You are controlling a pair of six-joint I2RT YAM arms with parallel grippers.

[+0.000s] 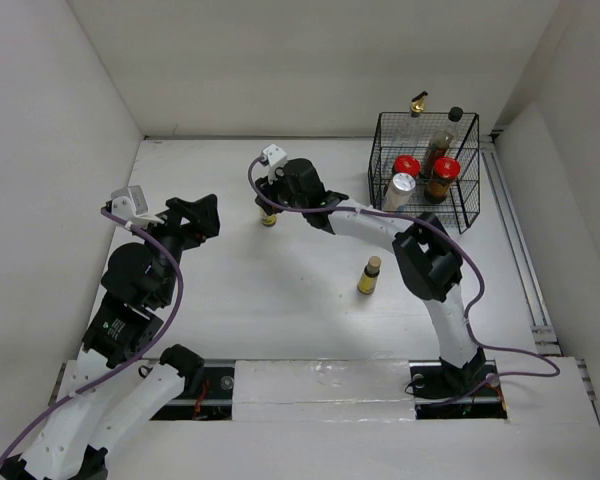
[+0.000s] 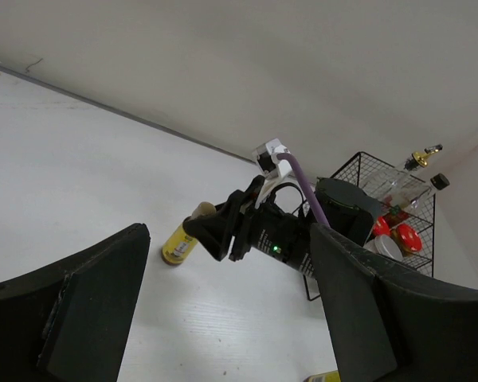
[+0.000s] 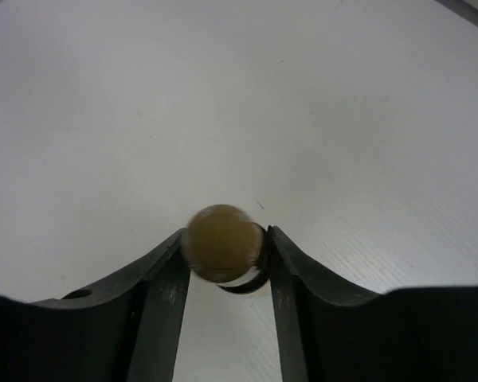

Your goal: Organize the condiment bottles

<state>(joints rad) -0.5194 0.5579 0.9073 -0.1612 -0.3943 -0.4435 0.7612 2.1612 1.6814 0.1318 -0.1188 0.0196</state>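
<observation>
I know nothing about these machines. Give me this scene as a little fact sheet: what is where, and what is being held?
Basket: black wire, far right corner, holds five bottles
Held bottle: small yellow, brown cap, upright on table, right jaws closed on cap
Loose bottle: same kind, upright mid-table, untouched
Left jaws: open, empty
Outside basket: two

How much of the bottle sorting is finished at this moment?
Done: five bottles stand in the basket. In hand: the right pincer grips one yellow bottle by its cap. Remaining: the second yellow bottle stands free; the left pincer is open, empty.
</observation>
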